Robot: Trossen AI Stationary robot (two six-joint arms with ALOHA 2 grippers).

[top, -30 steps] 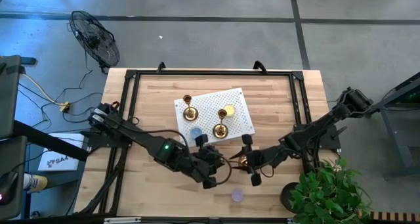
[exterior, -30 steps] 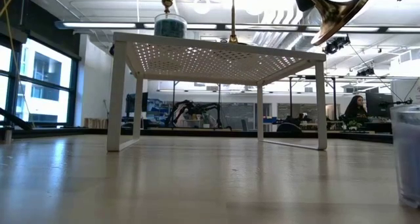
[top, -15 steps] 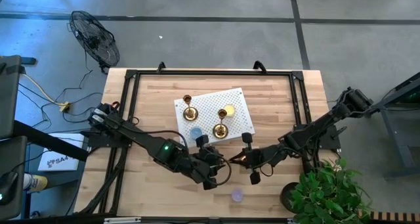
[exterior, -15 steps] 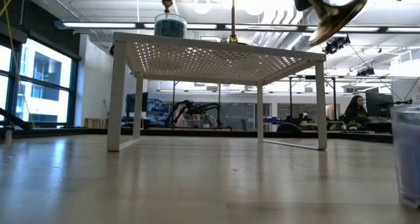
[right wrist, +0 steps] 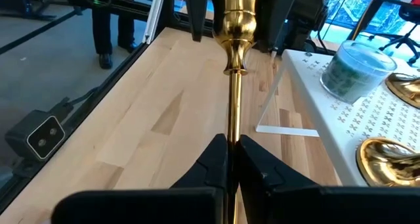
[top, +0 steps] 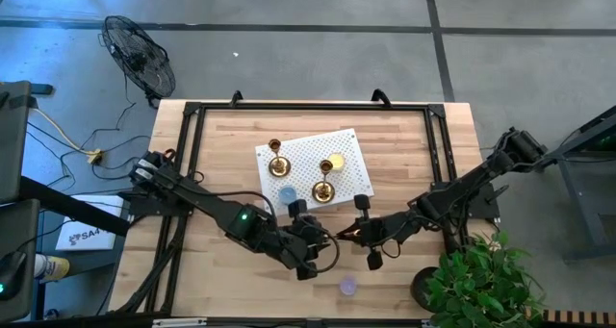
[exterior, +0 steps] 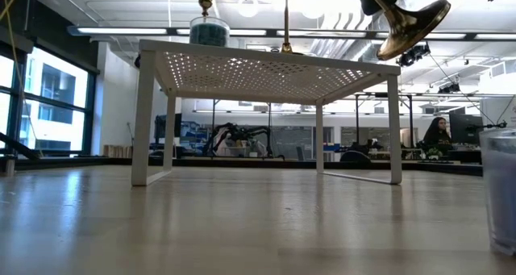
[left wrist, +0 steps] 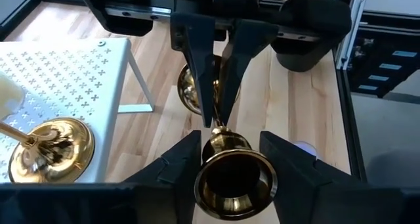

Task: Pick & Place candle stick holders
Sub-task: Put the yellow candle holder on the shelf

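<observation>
One gold candle stick holder (top: 345,234) hangs in the air between my two grippers, just in front of the white perforated shelf (top: 356,164). My left gripper (top: 330,235) holds its cup top and my right gripper (top: 355,232) is shut on its thin stem. Its flared base (exterior: 415,25) shows tilted, high above the table. Two more gold holders (top: 277,160) (top: 324,189) stand upright on their round bases on the shelf. My left gripper pinches the holder's cup top (left wrist: 231,178) between its two fingers, one on each side of the cup, coming from the table's left and slanting down. The holder is lifted clear of the table and lies tilted, its stem running away from this gripper. My right gripper pinches the thin stem (right wrist: 231,129) between its two fingers, partway between the cup and the base. The fingers (left wrist: 200,66) come from the table's right, slanting down. The base lies on this gripper's side, and nothing of the holder touches the table.
On the shelf also sit a yellow disc (top: 336,162) and a blue round candle (top: 286,194). A purple one (top: 347,287) stands on the table near the front edge. A potted plant (top: 481,280) crowds the front right corner. Bare wood lies left of the shelf.
Both arms have stayed in place. In the low view the held holder's base has turned about: it showed nearly edge-on and steeply slanted, and now it shows more of its round face.
</observation>
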